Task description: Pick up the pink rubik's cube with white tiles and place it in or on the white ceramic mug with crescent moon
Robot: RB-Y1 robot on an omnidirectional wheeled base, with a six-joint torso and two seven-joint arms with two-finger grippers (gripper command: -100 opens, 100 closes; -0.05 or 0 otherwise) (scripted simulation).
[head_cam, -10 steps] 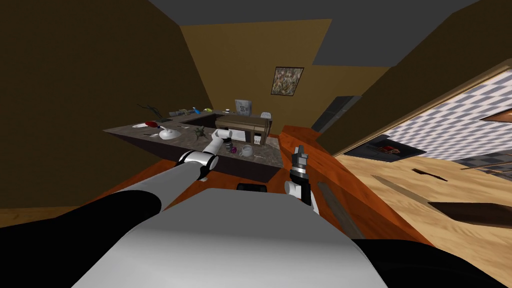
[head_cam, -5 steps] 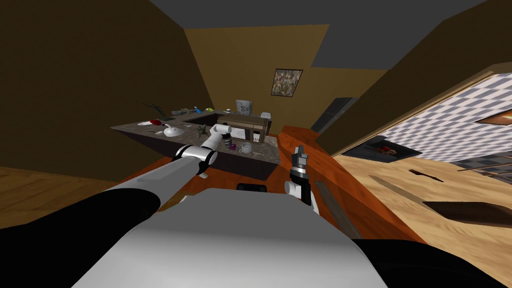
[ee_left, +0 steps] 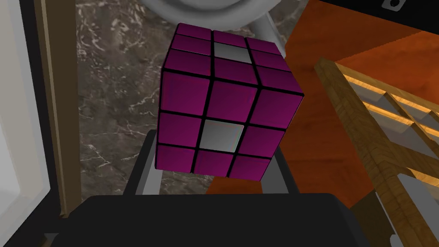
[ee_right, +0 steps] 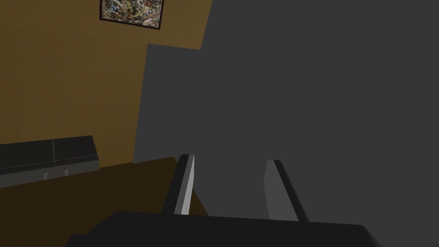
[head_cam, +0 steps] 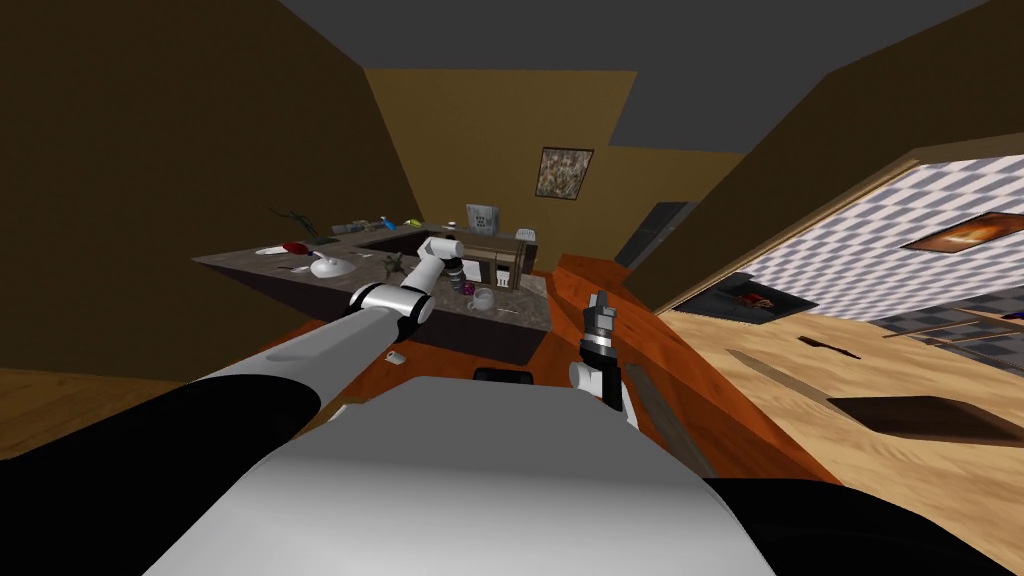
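The cube (ee_left: 227, 107) is magenta with black lines and a few white tiles. It sits between the fingers (ee_left: 148, 167) of my left gripper (ee_left: 214, 171), which is shut on its sides. Just past the cube the pale mug's (ee_left: 214, 10) rim shows, with the marbled counter (ee_left: 111, 107) beneath. In the head view my left gripper (head_cam: 458, 277) reaches over the counter's near end, the cube (head_cam: 467, 289) beside the white mug (head_cam: 482, 299). My right gripper (head_cam: 600, 300) is raised over the orange floor, its fingers (ee_right: 184, 184) open and holding nothing.
A brown box-like appliance (head_cam: 490, 255) stands on the counter just behind the mug. Farther left lie a white dish (head_cam: 330, 267), a red thing (head_cam: 293, 247) and small clutter. Beside the counter's edge the left wrist view shows orange floor (ee_left: 326, 128) and a wooden rack (ee_left: 386, 128).
The whole head view has shifted, so my head or base has moved. My left arm now reaches a little farther over the counter toward the mug. The right arm is unchanged.
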